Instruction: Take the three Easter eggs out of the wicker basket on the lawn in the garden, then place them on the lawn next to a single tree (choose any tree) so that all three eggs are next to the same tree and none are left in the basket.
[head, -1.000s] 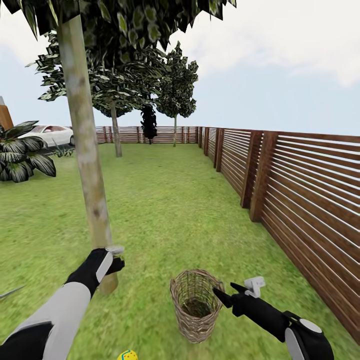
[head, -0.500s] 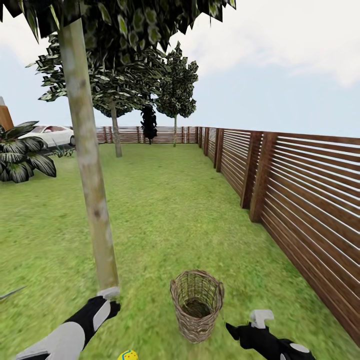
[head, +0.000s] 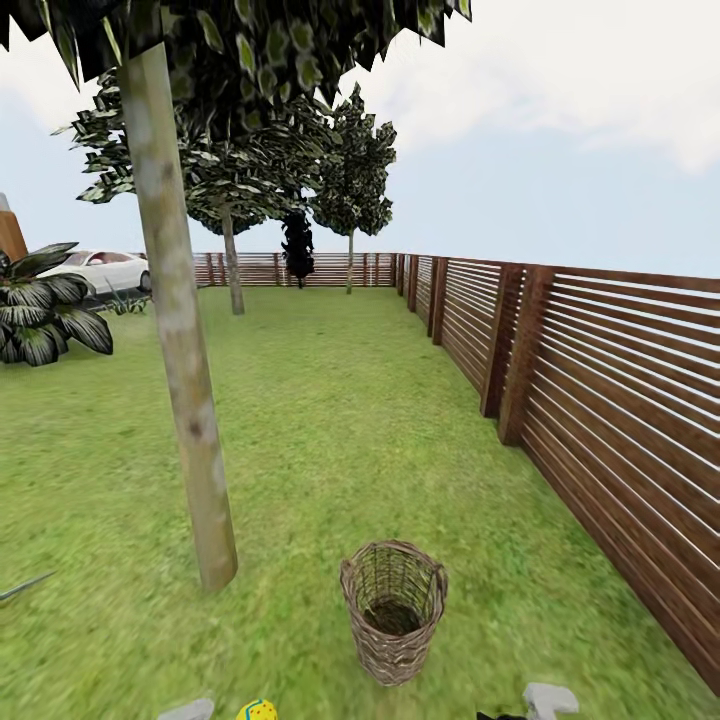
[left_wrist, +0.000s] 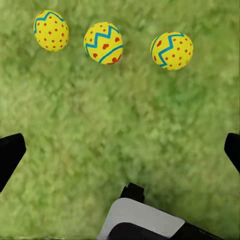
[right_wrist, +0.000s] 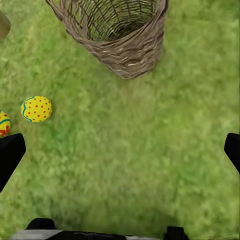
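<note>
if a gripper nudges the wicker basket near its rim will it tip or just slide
The wicker basket would probably tip rather than slide: it stands tall and deep, narrowing toward its base. It looks empty, with all three Easter eggs out on the lawn, and the open weave suggests it is light. The grass might also catch its base.

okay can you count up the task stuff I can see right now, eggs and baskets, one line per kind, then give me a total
Easter eggs: 3, all on the grass, at and
Wicker basket: 1, standing upright on the lawn, no egg visible inside
Total: 4
</note>
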